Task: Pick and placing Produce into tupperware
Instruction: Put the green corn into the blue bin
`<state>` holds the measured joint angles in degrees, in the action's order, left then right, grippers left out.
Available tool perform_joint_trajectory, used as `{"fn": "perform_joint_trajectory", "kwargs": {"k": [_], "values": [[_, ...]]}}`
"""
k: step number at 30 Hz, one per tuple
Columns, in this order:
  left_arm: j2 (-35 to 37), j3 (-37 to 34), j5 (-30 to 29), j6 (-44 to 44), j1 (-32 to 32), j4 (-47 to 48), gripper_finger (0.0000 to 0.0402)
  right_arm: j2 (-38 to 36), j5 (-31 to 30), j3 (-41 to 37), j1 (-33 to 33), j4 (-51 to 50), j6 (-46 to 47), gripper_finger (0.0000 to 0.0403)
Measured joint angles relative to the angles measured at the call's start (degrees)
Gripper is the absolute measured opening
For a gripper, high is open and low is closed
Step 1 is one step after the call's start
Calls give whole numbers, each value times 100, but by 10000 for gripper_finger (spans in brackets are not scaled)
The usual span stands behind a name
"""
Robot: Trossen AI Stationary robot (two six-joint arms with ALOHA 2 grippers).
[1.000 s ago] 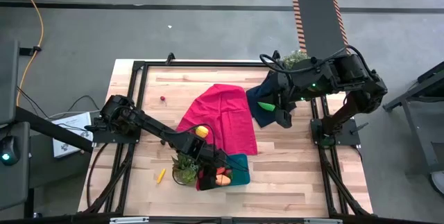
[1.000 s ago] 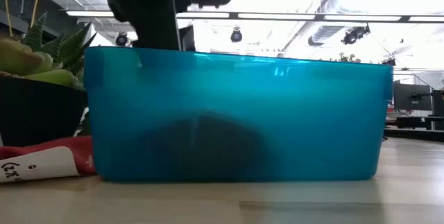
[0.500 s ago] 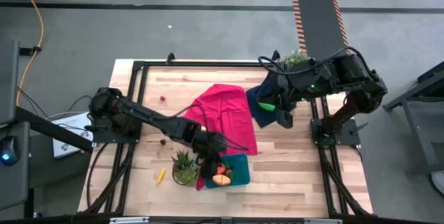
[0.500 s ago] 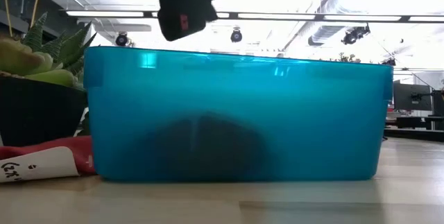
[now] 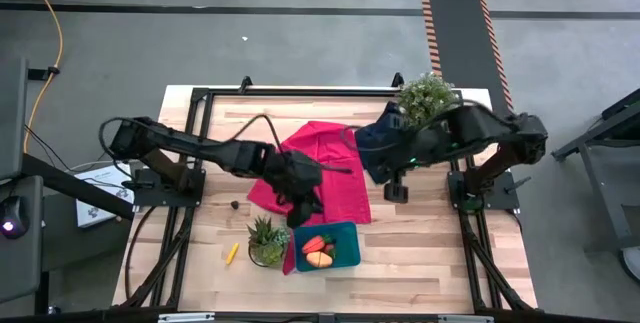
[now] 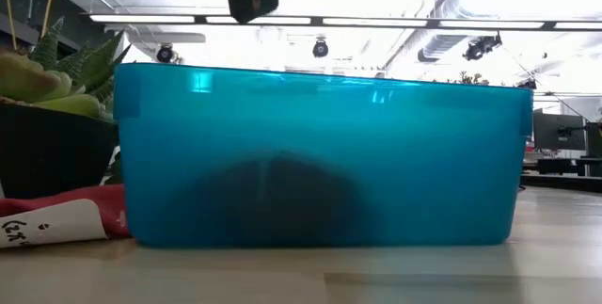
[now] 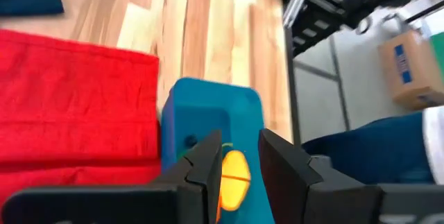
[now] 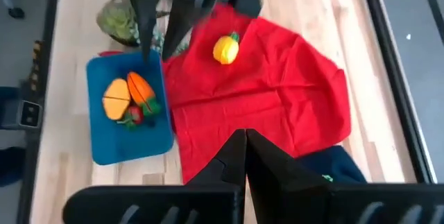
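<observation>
The teal tupperware [image 5: 347, 235] sits near the table's near edge and fills the low view [image 6: 320, 153]. In it lie a red-orange carrot [image 8: 141, 87] and a yellow-orange piece [image 8: 115, 98]. My left gripper [image 5: 301, 213] hangs slightly open above the red cloth's near edge, just on the far side of the tupperware [image 7: 208, 113], and holds nothing. A yellow fruit [image 8: 225, 48] rests on the red cloth [image 5: 330, 163]. My right gripper [image 5: 396, 192] is shut and hovers by the navy cloth's near side, above the right edge of the red cloth. A thin yellow stick [image 5: 232, 253] lies on the wood.
A small potted plant [image 5: 265, 239] stands against the tupperware's left side, and a bushier one [image 5: 425, 94] sits at the far right. The navy cloth [image 5: 375, 148] lies right of the red cloth. A small dark ball [image 5: 235, 203] lies on bare wood at left.
My left gripper has risen out of the tupperware and drawn back toward the far edge, over the red cloth's near part; the carrot and orange piece stay in the box. My right gripper has come down lower by the navy cloth.
</observation>
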<state>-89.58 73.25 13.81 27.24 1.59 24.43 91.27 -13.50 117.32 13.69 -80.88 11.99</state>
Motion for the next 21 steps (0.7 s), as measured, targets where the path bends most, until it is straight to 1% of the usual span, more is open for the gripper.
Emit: {"fn": "perform_joint_trajectory", "kwargs": {"k": [4, 9, 12, 15, 17, 21], "values": [[341, 0, 130, -66, -190, 189, 83, -280, 69, -1039, -4, 791, 44, 0], [855, 0, 121, -219, -421, 807, 83, -1053, 261, -2588, -60, 2079, 514, 0], [1154, -2, -56, -271, -561, 1156, 83, -1609, 372, -3539, -100, 2887, 1020, 0], [1466, -2, -419, -303, -581, 1418, 83, -2080, 465, -4375, -107, 3699, 1512, 0], [1655, -2, -577, -360, -575, 1514, 83, -2293, 566, -4846, -105, 4181, 1804, 0], [2041, 0, -601, -437, -575, 1902, 83, -2515, 672, -5482, -78, 4847, 2287, 0]]}}
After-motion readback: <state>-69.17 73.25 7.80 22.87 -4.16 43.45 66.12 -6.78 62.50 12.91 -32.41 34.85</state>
